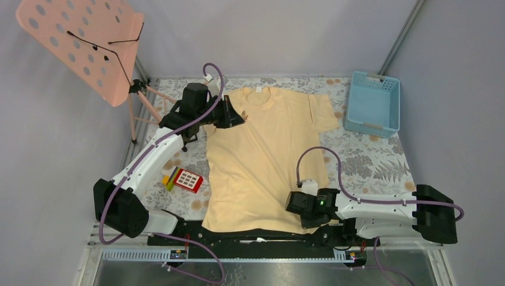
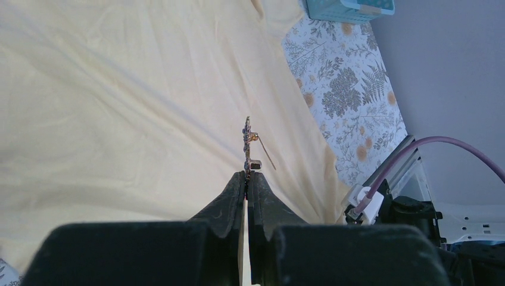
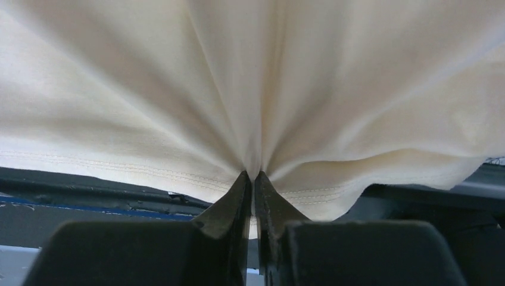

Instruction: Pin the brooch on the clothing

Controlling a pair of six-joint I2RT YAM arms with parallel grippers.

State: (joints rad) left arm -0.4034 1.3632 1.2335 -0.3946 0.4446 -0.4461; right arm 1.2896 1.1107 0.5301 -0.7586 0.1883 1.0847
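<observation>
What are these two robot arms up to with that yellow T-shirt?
They are getting ready to pin a brooch onto it. The left gripper is shut on a tiny golden brooch, holding it edge-on over the T-shirt near the collar, with the pin swung open. The right gripper pinches the shirt's bottom hem, gathering the cloth into folds. The brooch is not fastened yet.

Bright, even light, soft shadows; the left tool (image 2: 246, 176) looks blurred up close.
</observation>
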